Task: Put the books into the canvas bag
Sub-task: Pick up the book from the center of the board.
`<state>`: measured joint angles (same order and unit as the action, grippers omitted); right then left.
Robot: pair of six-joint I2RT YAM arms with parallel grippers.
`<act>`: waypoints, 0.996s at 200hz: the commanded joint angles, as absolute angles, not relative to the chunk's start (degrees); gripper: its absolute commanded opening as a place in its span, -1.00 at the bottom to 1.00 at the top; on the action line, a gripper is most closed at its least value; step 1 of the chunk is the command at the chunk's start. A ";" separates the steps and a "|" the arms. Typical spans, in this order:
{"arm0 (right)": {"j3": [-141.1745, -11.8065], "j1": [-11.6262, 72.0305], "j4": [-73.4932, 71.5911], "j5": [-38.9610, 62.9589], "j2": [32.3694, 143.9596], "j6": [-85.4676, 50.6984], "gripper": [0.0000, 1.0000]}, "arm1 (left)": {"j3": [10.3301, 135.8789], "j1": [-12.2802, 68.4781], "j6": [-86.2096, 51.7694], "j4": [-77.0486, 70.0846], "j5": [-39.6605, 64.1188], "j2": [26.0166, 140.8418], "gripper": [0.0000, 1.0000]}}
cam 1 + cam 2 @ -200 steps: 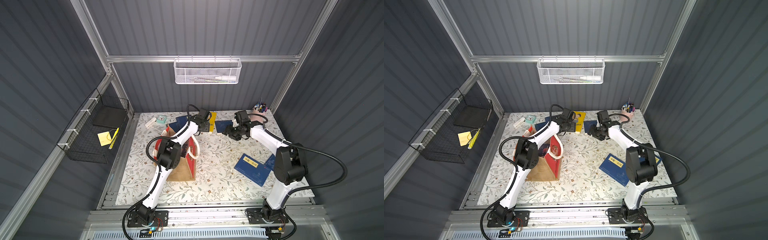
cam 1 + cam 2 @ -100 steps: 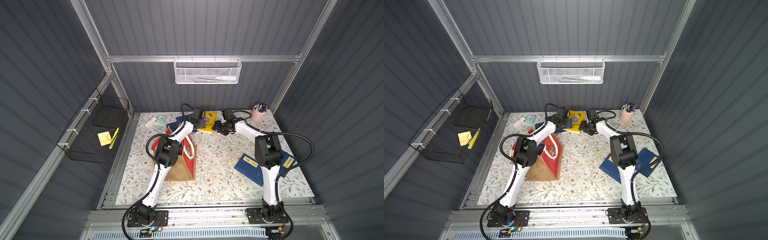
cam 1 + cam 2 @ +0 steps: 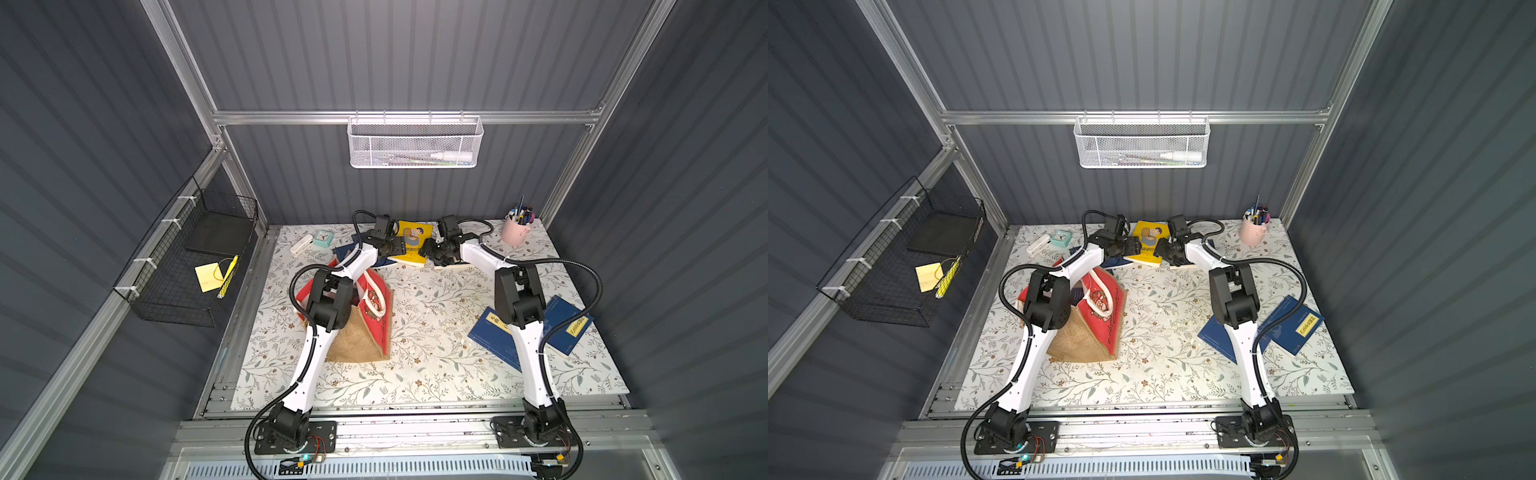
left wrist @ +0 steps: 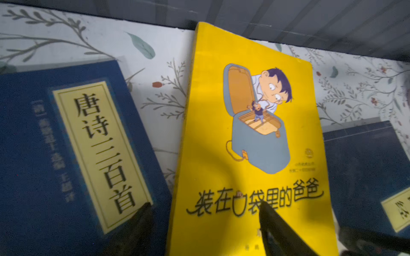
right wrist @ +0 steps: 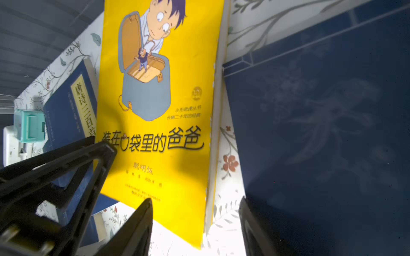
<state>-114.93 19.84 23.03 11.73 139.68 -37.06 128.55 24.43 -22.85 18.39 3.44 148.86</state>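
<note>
Books, near right: you have two navy books [image 3: 490,336] lying flat and overlapping on the floral table [image 3: 428,374], partly hidden behind your right arm.
Bag: your canvas bag [image 3: 361,336] sits left of centre under the left arm. Its mouth faces up, with a white handle draped over the red panel.
Left gripper: your left gripper [image 4: 205,207] is low over the far books with its jaws spread wide and nothing gripped. One finger [image 4: 144,212] is over the labelled navy book [image 4: 66,155], the other over the yellow cover.
Right gripper: your right gripper [image 5: 196,200] is also spread wide and empty. One finger [image 5: 144,212] is at the yellow book's near corner, the other over the navy book [image 5: 321,110] just to its right.
Yellow book: your yellow book [image 3: 412,245] lies cover up at far centre between both grippers, outside the bag. Its near left corner overlaps a navy cover.
Far edge: you see a teal clock [image 3: 322,237] at far left and a pink pen cup [image 3: 512,233] at far right.
</note>
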 commanded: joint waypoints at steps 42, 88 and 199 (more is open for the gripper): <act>-115.55 20.41 24.82 17.10 141.56 -36.42 -0.03 | 118.98 20.41 -30.24 12.86 33.06 147.86 0.43; -109.87 21.18 22.82 19.14 137.85 -36.02 -0.24 | 114.77 19.69 -32.48 9.50 43.39 144.13 0.28; -96.34 23.29 20.62 20.62 124.87 -35.99 -0.27 | 105.86 19.72 -32.54 8.96 44.83 133.99 -0.87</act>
